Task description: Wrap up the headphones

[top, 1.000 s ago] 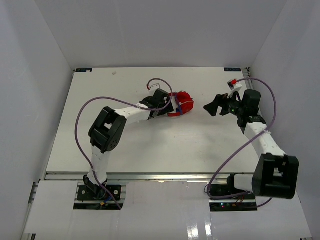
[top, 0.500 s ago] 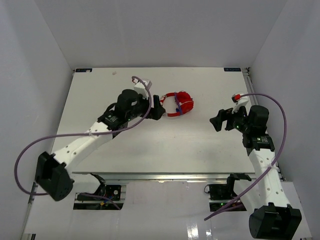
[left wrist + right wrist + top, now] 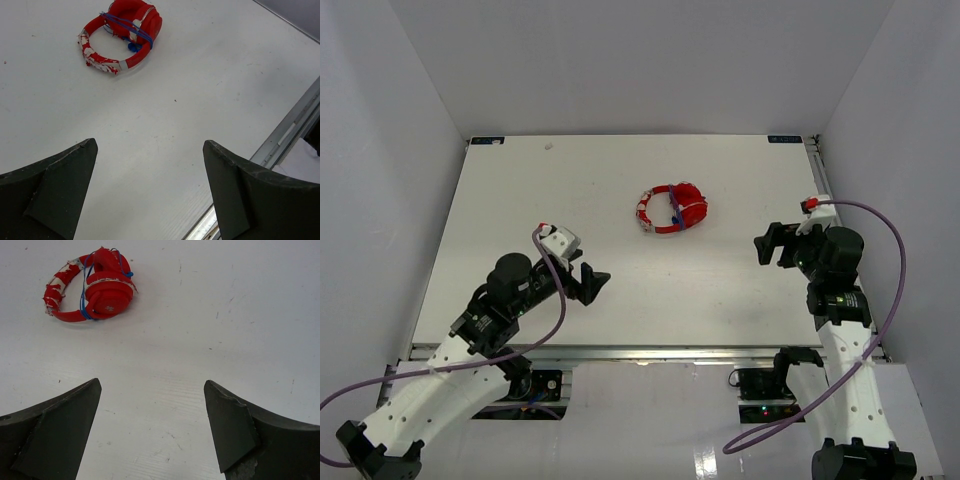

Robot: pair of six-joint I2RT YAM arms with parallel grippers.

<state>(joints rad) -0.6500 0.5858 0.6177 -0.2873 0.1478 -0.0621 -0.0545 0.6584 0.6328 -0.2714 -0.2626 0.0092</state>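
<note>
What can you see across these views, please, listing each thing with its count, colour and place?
headphones: one, red with a red-and-white headband and a thin blue cable across it; on the table, centre-far
table: one, white; under everything
walls: three, white; around the table
purple cables: two, purple; one trailing at each side
left gripper: one, black, open, empty; near-left of the headphones, apart
right gripper: one, black, open, empty; right of the headphones, apart
</note>
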